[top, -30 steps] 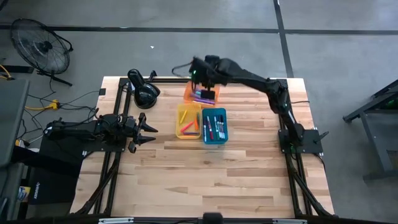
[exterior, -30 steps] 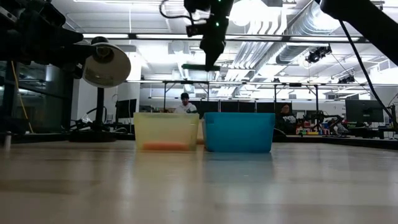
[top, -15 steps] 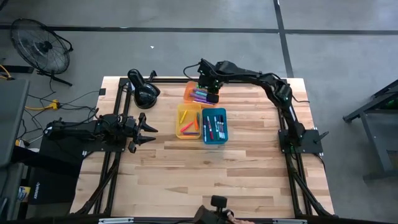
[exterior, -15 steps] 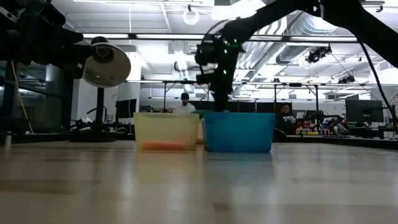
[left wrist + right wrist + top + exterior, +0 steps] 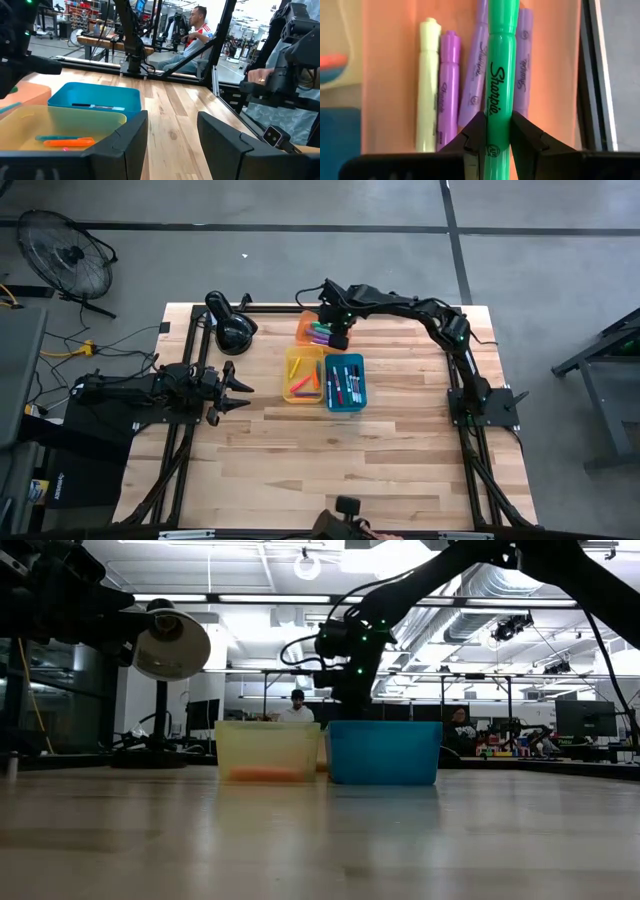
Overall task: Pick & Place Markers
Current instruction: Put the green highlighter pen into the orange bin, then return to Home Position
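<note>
Right gripper (image 5: 492,131) pinches a green marker (image 5: 498,75) over the orange tray (image 5: 303,329), top centre; release remains; other trays already hold markers.

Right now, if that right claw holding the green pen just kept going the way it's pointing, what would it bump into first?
Probably the purple markers lying in the orange tray. The right gripper, shut on the green marker, points down into that tray, though how far above them it hangs is unclear.

A robotics lab: exposed ceiling ducts (image 5: 500,580), concrete floor (image 5: 300,260), more robot rigs (image 5: 130,35).
</note>
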`<action>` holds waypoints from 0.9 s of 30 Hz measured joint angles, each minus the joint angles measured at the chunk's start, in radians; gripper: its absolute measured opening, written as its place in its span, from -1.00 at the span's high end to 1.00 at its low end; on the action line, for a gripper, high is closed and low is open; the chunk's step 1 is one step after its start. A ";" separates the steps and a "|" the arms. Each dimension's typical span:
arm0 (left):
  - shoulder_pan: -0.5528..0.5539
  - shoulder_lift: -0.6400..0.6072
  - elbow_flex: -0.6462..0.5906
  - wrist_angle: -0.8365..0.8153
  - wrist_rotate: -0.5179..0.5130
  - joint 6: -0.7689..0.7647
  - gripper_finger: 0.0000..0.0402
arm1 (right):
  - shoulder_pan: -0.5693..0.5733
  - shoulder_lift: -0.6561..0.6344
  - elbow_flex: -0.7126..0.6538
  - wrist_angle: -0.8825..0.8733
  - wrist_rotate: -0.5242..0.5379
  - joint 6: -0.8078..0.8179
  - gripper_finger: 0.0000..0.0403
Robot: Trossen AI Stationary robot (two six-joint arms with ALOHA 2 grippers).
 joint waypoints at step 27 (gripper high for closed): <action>0.000 0.000 0.000 0.000 0.002 0.000 0.16 | 0.000 0.000 0.001 0.019 -0.166 0.049 0.48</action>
